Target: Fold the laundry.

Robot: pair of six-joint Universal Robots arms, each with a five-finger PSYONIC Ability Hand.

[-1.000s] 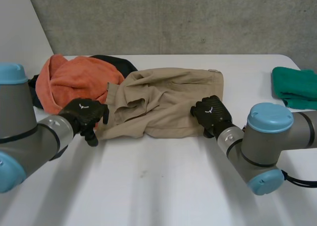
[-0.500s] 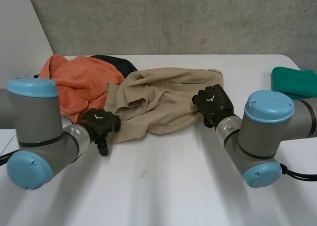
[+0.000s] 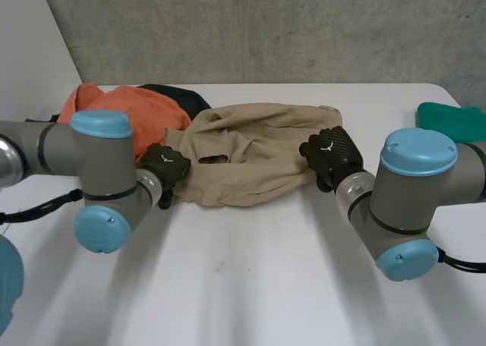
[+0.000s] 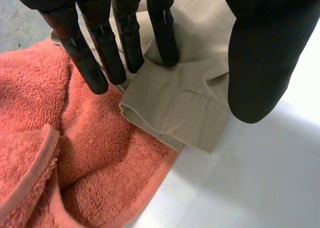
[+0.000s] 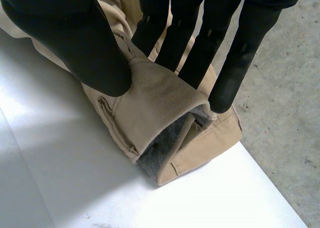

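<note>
A tan garment (image 3: 258,152) lies crumpled across the middle of the white table (image 3: 250,285). My left hand (image 3: 165,166) is at its left end. In the left wrist view that hand (image 4: 100,48) hangs open over a hemmed corner of the tan garment (image 4: 180,103): the straight fingers touch the cloth and the thumb stands apart on the other side. My right hand (image 3: 330,152) is at the garment's right edge. In the right wrist view its thumb (image 5: 85,43) pinches a raised fold of the tan band (image 5: 160,103) against the fingers.
An orange towel (image 3: 129,111) lies heaped at the left, partly under the tan garment's corner (image 4: 75,153), with a black cloth (image 3: 178,94) behind it. A folded green cloth (image 3: 456,118) sits at the table's right edge. A grey floor shows beyond the table.
My left arm swung inward and its hand moved up to the tan garment's left end. My right hand closed on the right edge, and the garment bunched a little.
</note>
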